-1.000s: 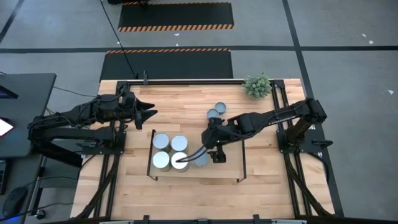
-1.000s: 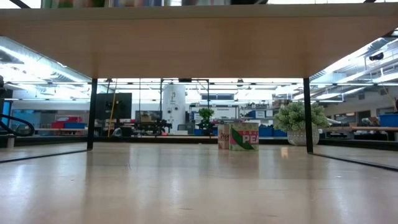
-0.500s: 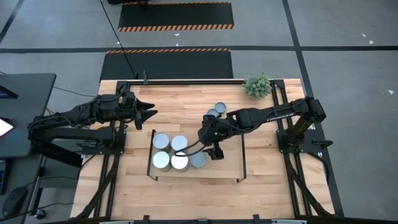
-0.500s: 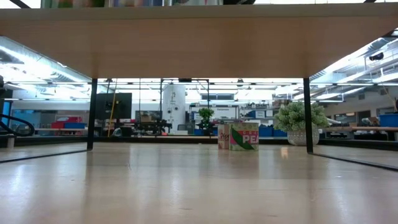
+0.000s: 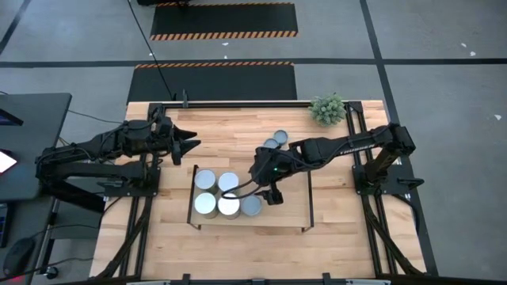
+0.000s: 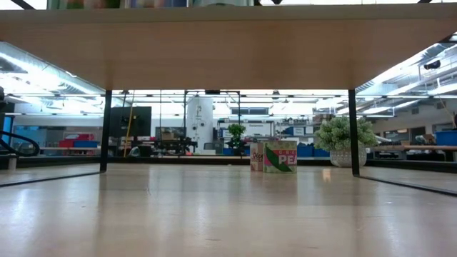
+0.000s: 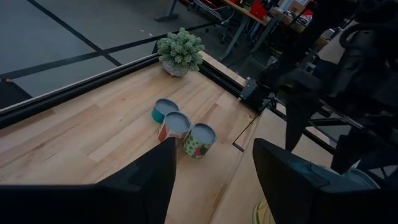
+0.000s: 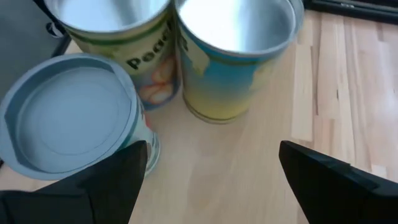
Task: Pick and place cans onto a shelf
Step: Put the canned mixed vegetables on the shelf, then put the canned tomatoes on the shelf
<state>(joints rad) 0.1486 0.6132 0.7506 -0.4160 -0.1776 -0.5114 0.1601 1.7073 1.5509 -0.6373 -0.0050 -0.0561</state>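
Observation:
The shelf [image 5: 281, 214] is a light-wood board between black rails, and its underside [image 6: 228, 50] fills the top of the low view. Several cans stand on it: pale ones [image 5: 217, 192] in a square and a bluish one [image 5: 252, 205] beside them. Three more cans [image 7: 178, 124] stand on the tabletop near the far edge. My right gripper [image 5: 271, 195] hangs open above the shelf, just right of the bluish can [image 8: 68, 121], with nothing between its fingers [image 8: 118, 180]. My left gripper [image 5: 188, 143] waits open at the table's left, holding nothing.
A small green plant [image 5: 328, 108] stands at the table's far right corner. The shelf's right half is bare board. A black rail [image 5: 238, 103] runs along the table's far edge. The low view shows the loose cans [image 6: 273, 155] beyond the shelf's legs.
My right gripper has turned at the wrist above the shelf and swung slightly toward the table's left and far edge. That uncovers the bluish can it partly hid. It stays open. The bluish can has shifted slightly left and toward the near edge; the other cans have not moved.

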